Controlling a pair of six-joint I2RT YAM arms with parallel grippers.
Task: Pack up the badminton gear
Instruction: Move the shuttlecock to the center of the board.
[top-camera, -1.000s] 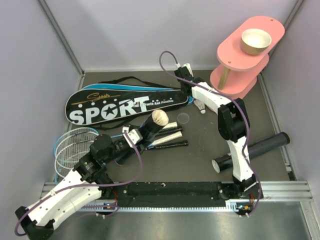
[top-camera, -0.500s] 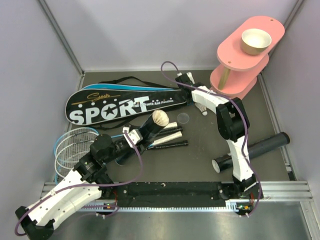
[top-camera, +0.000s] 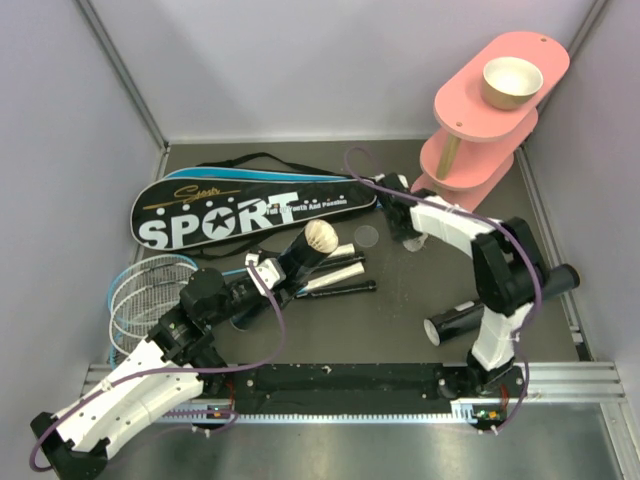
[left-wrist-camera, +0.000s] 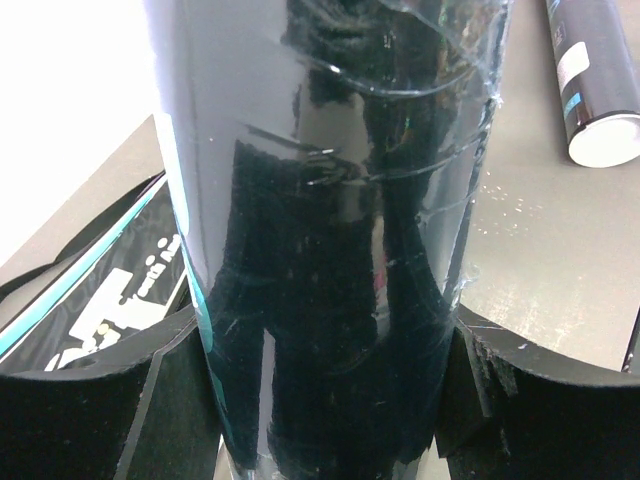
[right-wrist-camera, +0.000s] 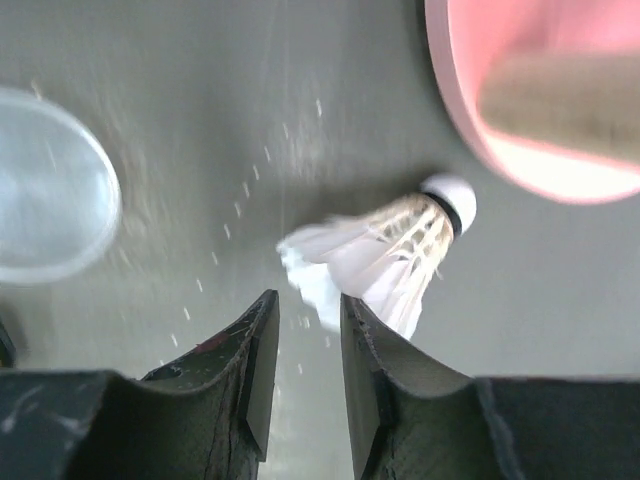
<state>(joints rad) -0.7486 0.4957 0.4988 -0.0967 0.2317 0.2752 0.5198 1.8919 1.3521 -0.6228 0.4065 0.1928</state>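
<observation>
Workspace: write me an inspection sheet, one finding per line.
Surface: dark table, scattered white specks.
Job's things: black SPORT bag lying flat, blue bag edge showing behind it; rackets near left; black tube held, shuttlecocks at its mouth; second tube lying at right; loose shuttlecock beside the stand's base; clear lid.
Clutter: pink stand, tan bowl on its top tier.
Tools: left tool shut on the black tube; right tool slightly open, empty, just short of the loose shuttlecock.
Cables: purple cables looped along both arms; no snag seen.
Surroundings: pale walls, metal rail at the near edge.
</observation>
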